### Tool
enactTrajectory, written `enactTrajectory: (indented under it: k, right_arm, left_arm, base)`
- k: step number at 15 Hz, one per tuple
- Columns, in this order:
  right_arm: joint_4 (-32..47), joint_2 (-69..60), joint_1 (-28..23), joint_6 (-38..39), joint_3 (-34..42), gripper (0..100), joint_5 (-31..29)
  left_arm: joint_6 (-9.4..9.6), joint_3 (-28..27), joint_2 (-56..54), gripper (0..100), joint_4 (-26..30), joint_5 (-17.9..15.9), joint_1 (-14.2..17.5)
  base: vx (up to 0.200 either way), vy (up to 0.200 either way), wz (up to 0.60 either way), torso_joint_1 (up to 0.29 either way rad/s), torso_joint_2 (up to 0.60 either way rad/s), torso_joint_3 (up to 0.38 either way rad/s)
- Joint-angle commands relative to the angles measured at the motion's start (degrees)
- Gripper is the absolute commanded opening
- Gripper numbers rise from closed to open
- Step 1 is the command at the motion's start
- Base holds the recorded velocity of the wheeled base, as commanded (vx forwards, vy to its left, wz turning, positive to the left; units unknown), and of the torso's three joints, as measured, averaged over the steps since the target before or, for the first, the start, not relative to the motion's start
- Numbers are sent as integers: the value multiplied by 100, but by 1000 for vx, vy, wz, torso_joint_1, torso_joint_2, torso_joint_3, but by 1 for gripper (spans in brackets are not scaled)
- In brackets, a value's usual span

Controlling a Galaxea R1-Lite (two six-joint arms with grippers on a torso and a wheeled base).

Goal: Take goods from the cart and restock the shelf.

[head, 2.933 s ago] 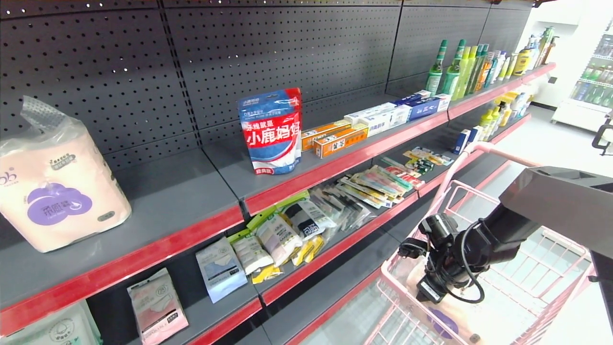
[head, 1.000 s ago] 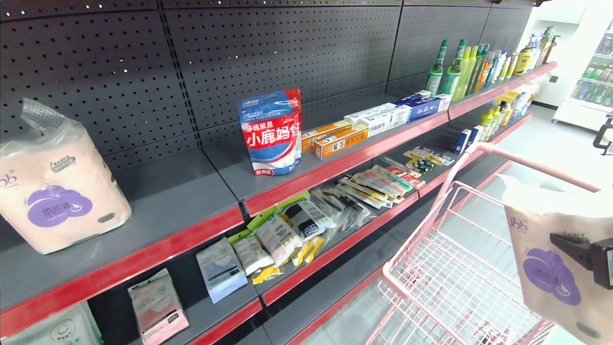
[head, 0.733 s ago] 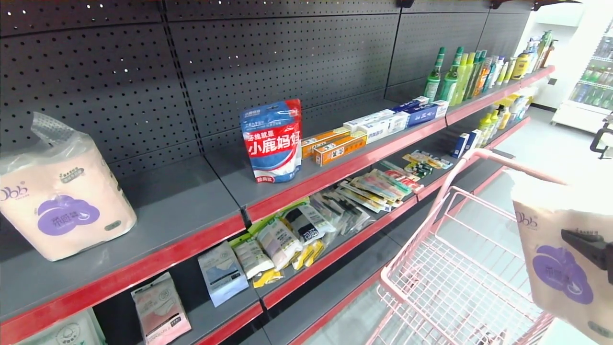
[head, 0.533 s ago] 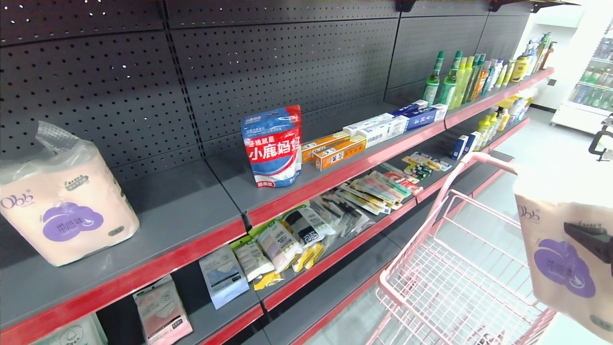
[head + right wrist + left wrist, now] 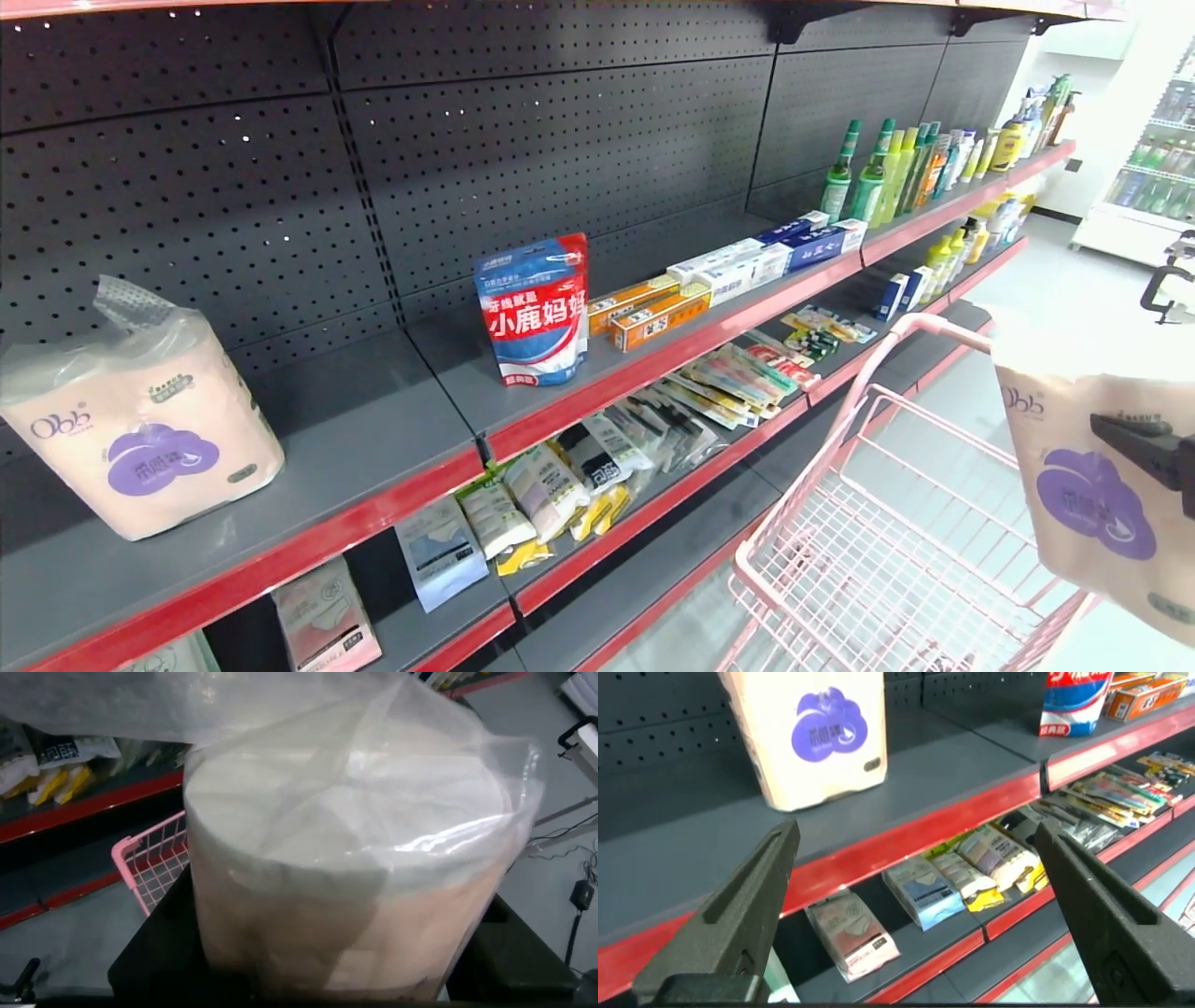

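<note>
Nearest, at 4 o'clock in the head view, the right gripper (image 5: 341, 966) is clamped on a pack (image 5: 1083, 485) of paper rolls, one black finger (image 5: 1134, 441) pressed to its printed side. The pack hangs upright in its plastic wrap above the right edge of the cart (image 5: 887, 579), which sits at 5 o'clock, its handle toward the shelf (image 5: 373, 439). The left gripper (image 5: 917, 840) is released, fingers spread wide, facing the shelf front. On the shelf at 9 o'clock stands a second pack (image 5: 140, 429), upright and well apart from a pouch (image 5: 534, 313) near centre. Just beside the pouch, toward 1 o'clock, lie boxes (image 5: 653, 308); farther along at 2 o'clock stand bottles (image 5: 878, 173). Packets (image 5: 551, 471) lie on the tier below
</note>
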Motion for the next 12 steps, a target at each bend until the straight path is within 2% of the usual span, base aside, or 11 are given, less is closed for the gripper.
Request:
enactTrajectory:
  k: [1,9,12]
  right_arm:
    - [-4,80,20,-8,-29,0,-1]
    - [-21,185,11,-218,-47,0,-27]
    - [-21,167,-51,-227,-12,0,-54]
  left_arm:
    - [2,0,2,100,-2,4,-1]
    - [2,0,2,100,-2,4,-1]
    - [2,0,2,100,-2,4,-1]
  base:
    - [0,0,0,163,-349,-188]
    - [0,0,0,120,-247,-132]
    - [0,0,0,11,-27,-7]
